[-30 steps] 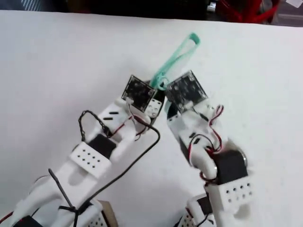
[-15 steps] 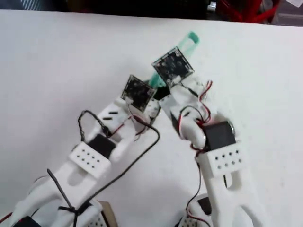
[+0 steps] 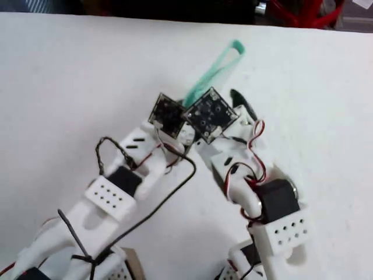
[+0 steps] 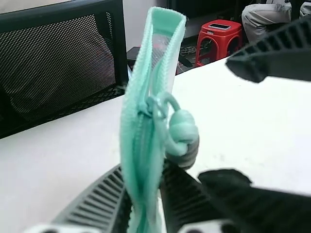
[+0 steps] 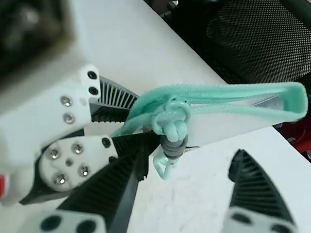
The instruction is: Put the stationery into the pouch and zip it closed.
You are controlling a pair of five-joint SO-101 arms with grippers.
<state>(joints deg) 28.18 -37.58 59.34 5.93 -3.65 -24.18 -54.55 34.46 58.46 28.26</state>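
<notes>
1. Pouch: mint green, upper centre of the high view. It runs diagonally from the two wrist cameras toward the upper right, standing on edge over the white table.
2. Left gripper: clamped on the near end of the pouch. One ribbed black finger presses each side, holding the pouch upright at centre frame in the left wrist view.
3. Zipper pull: a mint cord knot over a grey bead. It hangs from the slider just right of the pouch, mid frame.
4. Right wrist view: the pouch stretches from centre to the right edge. The zipper tapes stand apart between the slider and the far end. The zipper pull dangles at centre.
5. Right gripper: spread wide and holding nothing. One finger sits lower left, just beside the pull's cord loop; I cannot tell whether they touch. The other finger is lower right, well apart from the pull.
6. The left gripper appears at left centre of the right wrist view, closed on the pouch end.
7. High view: one black finger of the right gripper shows just right of the pouch.
8. Background: a black mesh chair at upper left and a red stool at upper right of the left wrist view.
</notes>
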